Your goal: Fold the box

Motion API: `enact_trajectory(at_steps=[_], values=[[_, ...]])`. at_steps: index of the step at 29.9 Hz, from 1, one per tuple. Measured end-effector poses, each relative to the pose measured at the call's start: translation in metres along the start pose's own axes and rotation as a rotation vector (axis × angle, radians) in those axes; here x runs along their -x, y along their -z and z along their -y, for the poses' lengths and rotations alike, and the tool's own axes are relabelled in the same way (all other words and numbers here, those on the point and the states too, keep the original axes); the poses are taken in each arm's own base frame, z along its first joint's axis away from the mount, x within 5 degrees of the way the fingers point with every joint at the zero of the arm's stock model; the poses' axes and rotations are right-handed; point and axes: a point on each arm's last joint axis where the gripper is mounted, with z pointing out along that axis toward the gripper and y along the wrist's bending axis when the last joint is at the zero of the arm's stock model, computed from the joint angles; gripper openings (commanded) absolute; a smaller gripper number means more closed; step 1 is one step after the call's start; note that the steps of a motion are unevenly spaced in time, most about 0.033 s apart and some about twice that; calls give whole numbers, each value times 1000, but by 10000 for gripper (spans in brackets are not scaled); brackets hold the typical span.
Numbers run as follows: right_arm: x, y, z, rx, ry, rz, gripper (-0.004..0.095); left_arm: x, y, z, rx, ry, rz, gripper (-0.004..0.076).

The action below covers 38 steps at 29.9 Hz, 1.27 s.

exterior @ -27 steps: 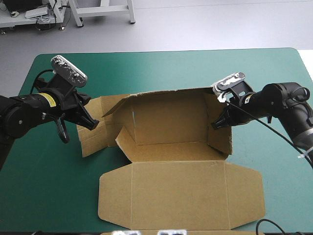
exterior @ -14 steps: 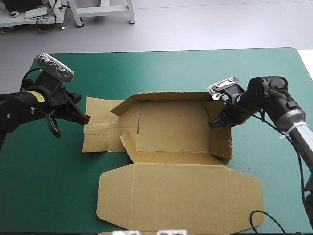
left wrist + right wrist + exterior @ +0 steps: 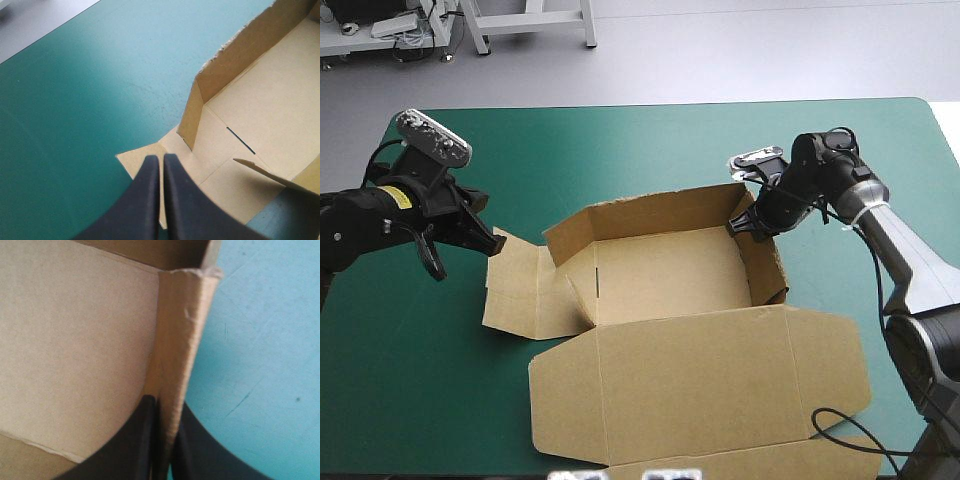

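Note:
The brown box (image 3: 660, 275) lies mid-table as an open tray, its back wall (image 3: 650, 212) and right wall (image 3: 767, 265) raised and its lid (image 3: 700, 385) flat toward the near edge. My right gripper (image 3: 741, 226) is slightly open around the right wall's far end; in the right wrist view the wall (image 3: 182, 340) runs up between the fingers of the right gripper (image 3: 162, 402). My left gripper (image 3: 492, 240) is shut, its tips high above the far corner of the flat left flap (image 3: 520, 290). The left wrist view shows the left gripper (image 3: 161, 159) over that flap (image 3: 220, 185), with no board between the fingers.
Teal-green cover (image 3: 620, 140) shows bare beyond the box toward the far edge and to the left under my left arm. A small inner flap (image 3: 578, 290) stands loose at the box's left end. The lid's near corner reaches the table's near edge.
The box has turned, its right end swinging toward the far edge as my right gripper moved left and away holding the wall. My left gripper drew back off the left flap earlier, then stayed put.

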Motion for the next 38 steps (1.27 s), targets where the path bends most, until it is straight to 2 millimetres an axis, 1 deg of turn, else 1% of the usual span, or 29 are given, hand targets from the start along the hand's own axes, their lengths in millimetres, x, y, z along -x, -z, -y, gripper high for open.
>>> enact_trajectory(at_steps=[3,5,7,8,10,13,18,20,23,25,27,30,33,36,38], values=[[2,3,-1,3,8,-20,509,0,0,0,0,0,0,13],[4,7,-1,2,16,-21,642,0,0,0,0,0,0,13],[7,12,-2,-2,20,-6,721,0,0,0,0,0,1,10],[9,15,-2,-6,20,4,740,0,0,0,0,0,1,10],[11,23,-3,-12,14,27,743,0,0,0,0,0,1,10],[11,43,-6,-23,16,79,743,0,0,0,3,-1,0,10],[0,84,-12,-57,12,170,743,0,0,0,4,-2,0,10],[-4,97,-15,-68,11,198,743,0,0,0,4,-2,0,10],[-8,107,-17,-74,11,220,743,1,0,-1,8,0,6,10],[-8,107,-17,-74,10,220,743,0,0,-2,18,22,3,10],[-7,103,-16,-73,2,209,743,-1,0,-4,46,53,-5,10],[-5,87,-13,-64,-14,165,743,-4,1,-9,102,85,-35,10],[-6,61,-9,-51,-26,85,742,-12,-4,-15,174,112,-95,10],[-9,28,-4,-35,-40,-14,743,-26,-15,-18,229,140,-177,8],[-10,11,-3,-16,-51,-59,743,-35,-23,-18,239,155,-220,9]])
